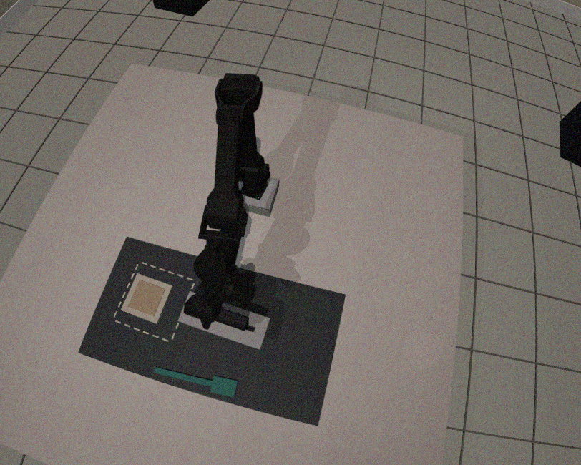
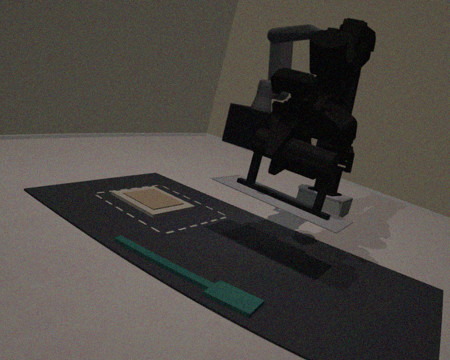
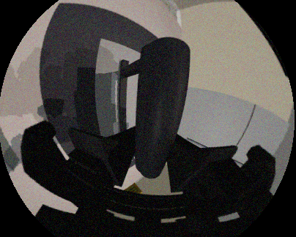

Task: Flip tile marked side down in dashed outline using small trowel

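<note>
The tile (image 1: 146,299) (image 2: 152,199) lies flat inside the dashed outline (image 1: 159,267) (image 2: 180,229) on the dark mat (image 1: 300,349) (image 2: 356,307), its tan centre facing up inside a cream border. My gripper (image 1: 227,312) (image 2: 289,150) (image 3: 152,128) is shut on the trowel's dark handle (image 3: 162,99). The trowel's flat grey blade (image 1: 252,334) (image 2: 336,225) hangs roughly level a little above the mat, just right of the outline and clear of the tile.
A teal flat tool (image 1: 203,380) (image 2: 187,272) lies on the mat near its front edge. The arm's grey base block (image 1: 264,198) (image 2: 337,204) stands behind the mat. Black boxes (image 1: 179,4) (image 1: 572,138) stand on the floor beyond the table.
</note>
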Controlling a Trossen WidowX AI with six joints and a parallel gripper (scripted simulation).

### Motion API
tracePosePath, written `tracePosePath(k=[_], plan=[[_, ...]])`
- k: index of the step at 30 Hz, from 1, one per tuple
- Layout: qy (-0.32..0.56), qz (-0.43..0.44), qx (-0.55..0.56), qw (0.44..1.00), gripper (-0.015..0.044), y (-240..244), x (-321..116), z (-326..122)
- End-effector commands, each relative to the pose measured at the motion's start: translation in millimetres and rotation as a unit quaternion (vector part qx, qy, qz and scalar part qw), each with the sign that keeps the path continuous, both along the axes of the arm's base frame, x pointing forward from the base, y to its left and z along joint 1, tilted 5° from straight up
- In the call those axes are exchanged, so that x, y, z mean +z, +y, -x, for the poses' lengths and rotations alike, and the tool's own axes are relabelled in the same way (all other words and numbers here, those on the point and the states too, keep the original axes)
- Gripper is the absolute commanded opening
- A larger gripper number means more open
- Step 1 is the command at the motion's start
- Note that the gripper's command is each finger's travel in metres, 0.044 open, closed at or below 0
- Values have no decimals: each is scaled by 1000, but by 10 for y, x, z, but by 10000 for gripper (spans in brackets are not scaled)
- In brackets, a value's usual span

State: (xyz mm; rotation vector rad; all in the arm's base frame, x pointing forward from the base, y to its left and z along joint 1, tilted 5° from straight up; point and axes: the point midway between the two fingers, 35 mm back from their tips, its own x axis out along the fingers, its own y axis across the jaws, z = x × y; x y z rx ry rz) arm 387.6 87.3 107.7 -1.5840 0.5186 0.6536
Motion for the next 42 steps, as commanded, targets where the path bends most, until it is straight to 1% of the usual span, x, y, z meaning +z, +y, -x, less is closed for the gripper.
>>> tracePosePath(k=[1, 27, 35, 42], plan=[[-6, -3, -3, 1000, 0, 2, 42, -19], [2, 1, 3, 1000, 0, 6, -5, 1], [37, 19, 121, 992, 0, 329, -123, -81], [60, 28, 236, 969, 0, 638, -233, -125]])
